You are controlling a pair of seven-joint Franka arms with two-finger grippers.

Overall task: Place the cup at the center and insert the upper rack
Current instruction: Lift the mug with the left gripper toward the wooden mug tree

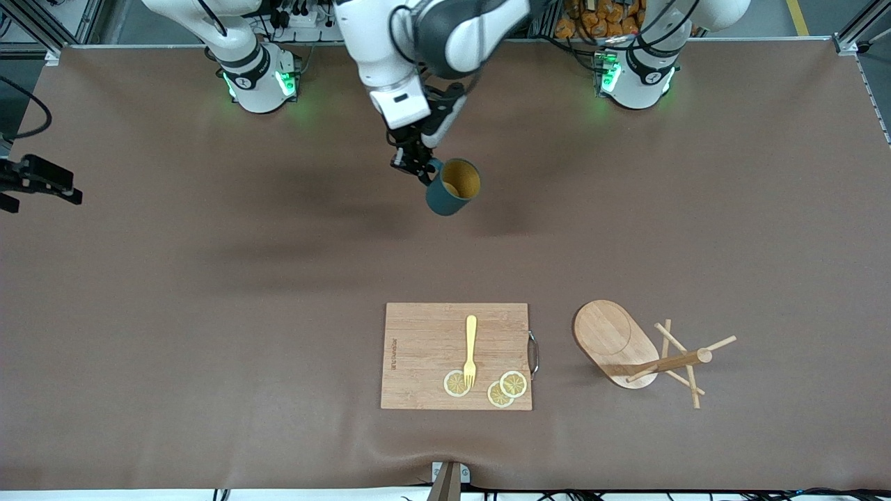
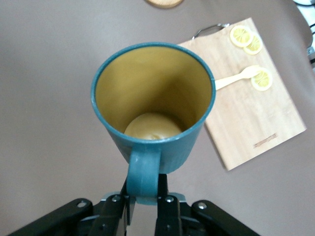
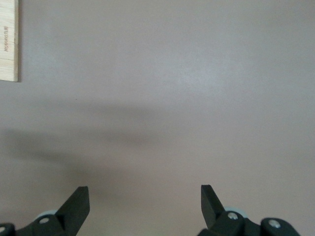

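Note:
The dark teal cup (image 1: 454, 188) with a mustard-yellow inside hangs tilted in the air, over bare table between the two arms' bases. My left gripper (image 1: 418, 169) is shut on its loop handle. In the left wrist view the cup (image 2: 153, 105) shows its mouth, and the left gripper (image 2: 144, 196) pinches the handle from both sides. The upper rack (image 1: 616, 341) stands upright toward the left arm's end, with post and pegs pointing away from its oval base. My right gripper (image 1: 43, 198) waits open at the right arm's end, and in its wrist view the right gripper (image 3: 145, 201) holds nothing.
A rectangular wooden cutting board (image 1: 424, 355) lies near the front camera, beside the rack. On it are a yellow fork (image 1: 470, 351) and three lemon slices (image 1: 513, 383). The left wrist view shows the board (image 2: 256, 113) to the right of the cup.

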